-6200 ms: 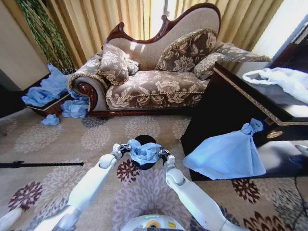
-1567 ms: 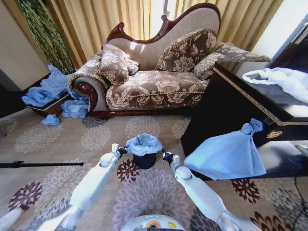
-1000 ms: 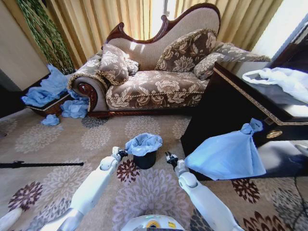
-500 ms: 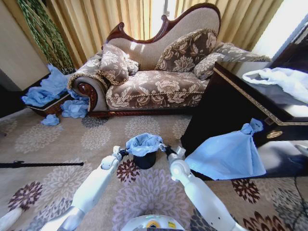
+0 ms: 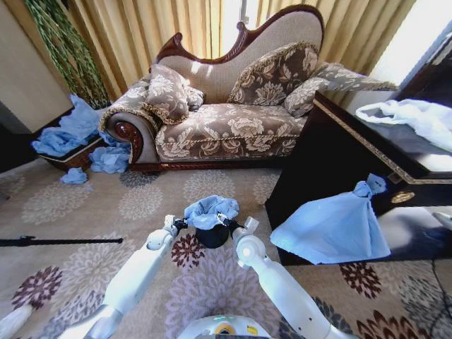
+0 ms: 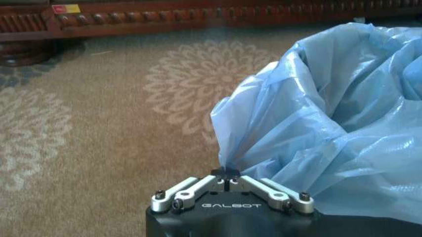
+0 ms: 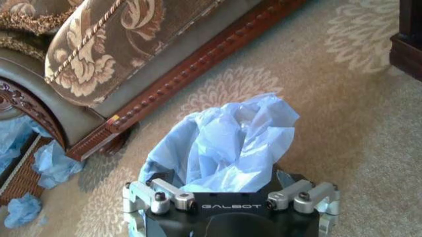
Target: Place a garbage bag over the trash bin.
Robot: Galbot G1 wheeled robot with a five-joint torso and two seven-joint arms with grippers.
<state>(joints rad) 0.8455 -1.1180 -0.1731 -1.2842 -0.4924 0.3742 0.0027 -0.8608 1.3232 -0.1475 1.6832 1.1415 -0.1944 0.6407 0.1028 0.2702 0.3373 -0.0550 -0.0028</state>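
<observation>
Head view showed the trash bin [image 5: 212, 236] standing on the carpet [image 5: 85, 205] in front of the sofa [image 5: 226, 127], with the garbage bag [image 5: 210, 210] draped loosely over its mouth, bunched and puffed up, not pulled down the sides. Step in hand: seating the bag over the rim, partly done by my judgement.

Left hand [image 5: 176, 224] sat at 9 o'clock of the bin, just beside the rim; in the left wrist view the left hand was pinched closed on a peak of the bag's edge [image 6: 228, 163]. Right hand [image 5: 227, 224] sat at 3 o'clock of the bin, fingers spread apart in the right wrist view, gripping nothing, the bag's crumpled top rising just ahead of the right hand [image 7: 231, 197].

Next move likely calls for the right hand to catch the loose edge on its side, then both to draw the film outward and down over the rim, gently, since thin plastic could slip or tear and the light bin could tip.

Room: open carpet at 6 and 9 o'clock of the bin; sofa base well apart at 12. Dark cabinet [image 5: 332, 162] and the knotted blue bag [image 5: 332, 226] stood near at 3 o'clock, limiting the right elbow's swing.
</observation>
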